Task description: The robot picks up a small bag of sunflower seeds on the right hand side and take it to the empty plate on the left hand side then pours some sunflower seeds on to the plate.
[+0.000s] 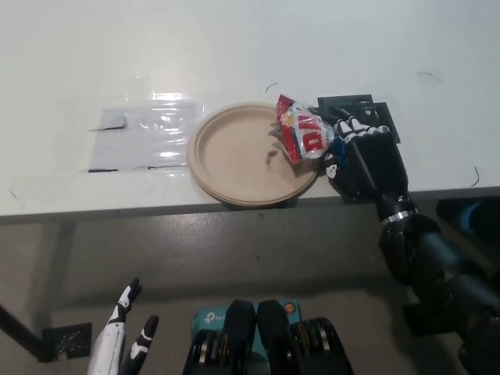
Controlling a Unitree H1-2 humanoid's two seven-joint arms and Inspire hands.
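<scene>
My black right hand point(361, 156) is shut on a small red and white bag of sunflower seeds point(301, 130). The bag is tilted, its mouth over the right side of the tan paper plate point(226, 160). A few seeds point(270, 155) lie on the plate, and others show dropping just below the bag's mouth. The plate sits near the front edge of the white table point(234, 47). My white left hand point(123, 334) rests low at the lower left, below the table, with its fingers apart.
A clear plastic sheet point(144, 131) lies flat on the table left of the plate. A black square mat point(351, 105) lies behind my right hand. The table's front edge runs just below the plate.
</scene>
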